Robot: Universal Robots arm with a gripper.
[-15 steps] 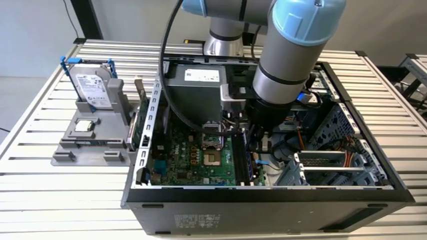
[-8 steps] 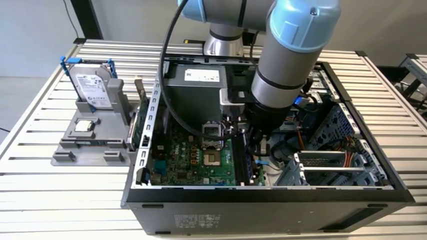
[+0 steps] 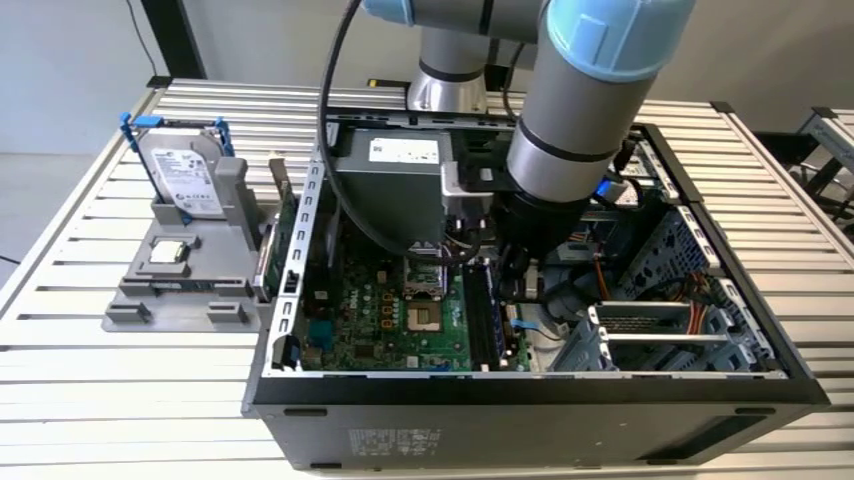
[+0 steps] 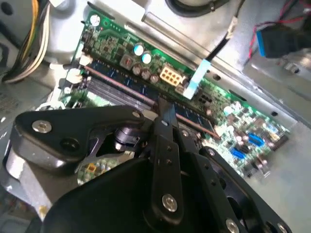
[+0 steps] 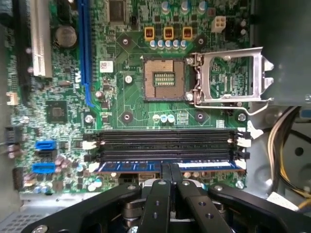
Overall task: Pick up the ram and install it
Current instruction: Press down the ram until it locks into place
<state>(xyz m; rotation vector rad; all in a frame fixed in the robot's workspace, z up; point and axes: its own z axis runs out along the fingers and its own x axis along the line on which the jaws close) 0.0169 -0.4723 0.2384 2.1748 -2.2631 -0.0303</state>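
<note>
The ram (image 5: 126, 166) is a long dark-blue stick with pale labels. It stands in the memory slot nearest my gripper on the green motherboard (image 5: 126, 111). My gripper (image 5: 170, 167) is shut, its two black fingers pressed together with nothing between them. Their tips rest on the stick's top edge near its middle. The second wrist view shows the same contact: the gripper (image 4: 167, 110) meets the ram (image 4: 116, 80) from above. In the exterior view the arm reaches down into the open computer case and the gripper (image 3: 523, 295) is low over the board.
Two black memory slots (image 5: 165, 141) lie beside the ram. Past them are the CPU socket (image 5: 165, 77) and its raised metal bracket (image 5: 233, 77). Yellow cables (image 5: 286, 141) hang near the slots' end. On the exterior view's left, a hard drive (image 3: 180, 175) stands in a grey holder.
</note>
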